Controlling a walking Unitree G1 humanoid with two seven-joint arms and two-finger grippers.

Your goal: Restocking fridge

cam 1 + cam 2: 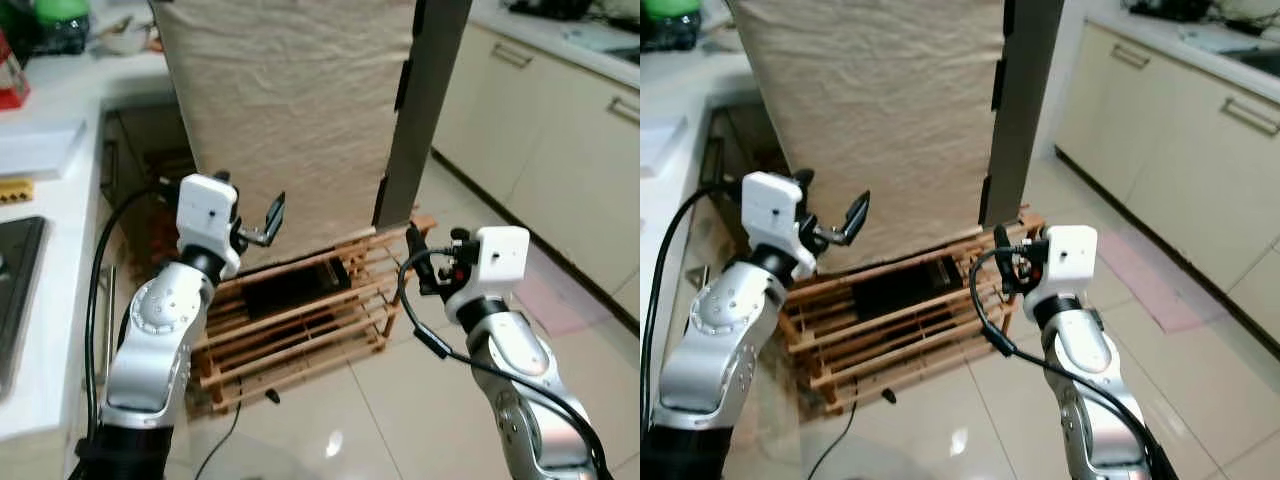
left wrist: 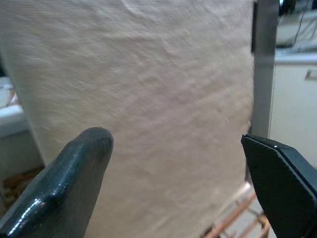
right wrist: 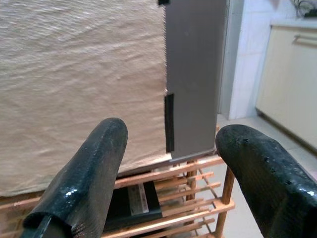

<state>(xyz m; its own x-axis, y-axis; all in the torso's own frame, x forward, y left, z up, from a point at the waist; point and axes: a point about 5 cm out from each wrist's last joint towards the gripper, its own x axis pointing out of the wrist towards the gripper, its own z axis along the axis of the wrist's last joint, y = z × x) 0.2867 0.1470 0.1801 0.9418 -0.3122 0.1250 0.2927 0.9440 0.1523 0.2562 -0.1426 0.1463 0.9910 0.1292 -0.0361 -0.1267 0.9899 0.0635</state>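
Note:
The fridge [image 1: 290,110] stands ahead, its front draped in a wrinkled beige cloth, with a grey side panel [image 1: 425,90] showing at the right. It rests on a low wooden slatted rack [image 1: 300,335]. My left gripper [image 1: 250,203] is raised in front of the cloth's lower part, open and holding nothing; its fingers [image 2: 64,178] stand wide apart. My right gripper [image 1: 428,255] hovers lower, near the fridge's bottom right corner and above the rack's end. It is open too, and its fingers [image 3: 89,173] frame the grey panel [image 3: 193,74].
A white counter [image 1: 60,110] with a dark hob [image 1: 15,270] runs along my left; a green bottle [image 1: 60,15] stands at its back. Cream cabinets [image 1: 560,140] line the right. A flat black object [image 1: 290,285] lies in the rack. Tiled floor [image 1: 400,420] spreads below.

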